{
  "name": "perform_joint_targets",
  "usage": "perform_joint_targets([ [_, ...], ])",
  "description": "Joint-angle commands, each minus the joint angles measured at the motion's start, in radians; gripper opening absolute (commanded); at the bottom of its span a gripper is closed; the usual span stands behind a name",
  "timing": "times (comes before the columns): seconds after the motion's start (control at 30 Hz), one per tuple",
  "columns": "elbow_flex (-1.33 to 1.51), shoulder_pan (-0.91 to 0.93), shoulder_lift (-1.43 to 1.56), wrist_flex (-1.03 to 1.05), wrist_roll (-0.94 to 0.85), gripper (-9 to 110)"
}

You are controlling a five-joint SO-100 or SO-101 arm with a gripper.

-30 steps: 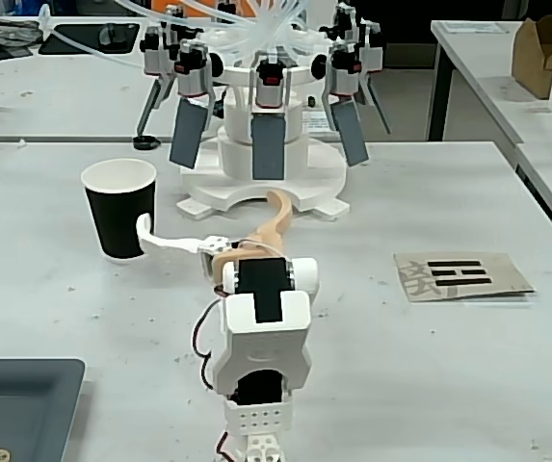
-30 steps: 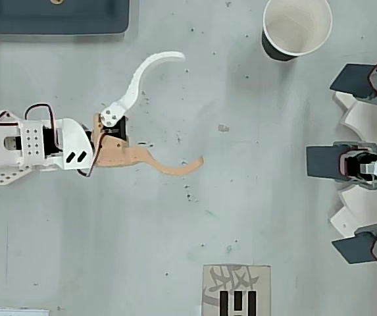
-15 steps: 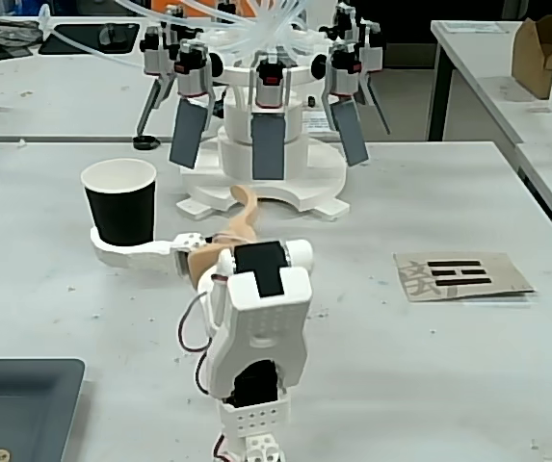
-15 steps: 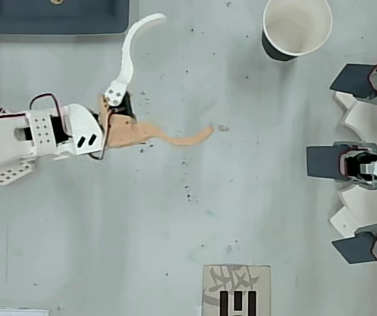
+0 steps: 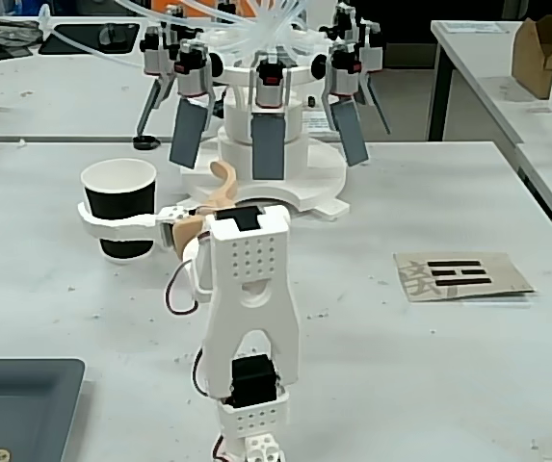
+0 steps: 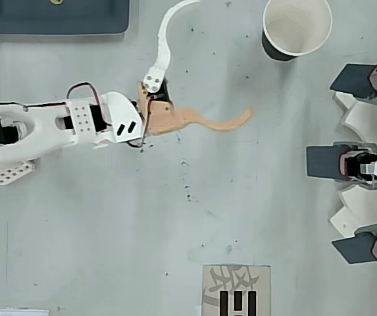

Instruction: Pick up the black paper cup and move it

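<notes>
Cup: the cup [image 6: 297, 28] stands upright at the upper right of the overhead view, mouth up and empty; in the fixed view [image 5: 119, 206] it is at left centre.
Claw: the gripper [image 6: 224, 62] is spread wide, holding nothing; the white finger [image 6: 164, 36] points to the top edge, the tan finger [image 6: 221, 122] toward the cup's side.
Why so: the wide spread looks meant to take the cup's full girth.
Gap: overhead, both fingers are well short of the cup; the white finger crossing it in the fixed view is likely only overlap.
Room: bare table between claw and cup; open to frame bottom.
Edges: the dark tray [image 6: 53, 16] is upper left, the white fixture [image 6: 366, 161] fills the right edge near the cup, and the printed card [image 6: 236, 289] is at bottom.
</notes>
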Motion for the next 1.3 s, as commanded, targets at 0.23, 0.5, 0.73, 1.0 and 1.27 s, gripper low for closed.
perform_joint_targets([
  [0.23, -0.298, -0.021, -0.195, 0.006, 0.025, 57],
  [0.5, -0.575, -0.054, -0.38, 0.078, 0.031, 56],
  [0.73, -0.824, -0.064, -0.546, 0.155, 0.038, 57],
  [1.0, -1.037, -0.072, -0.696, 0.218, 0.046, 56],
  [1.27, -1.239, -0.089, -0.822, 0.298, 0.057, 56],
])
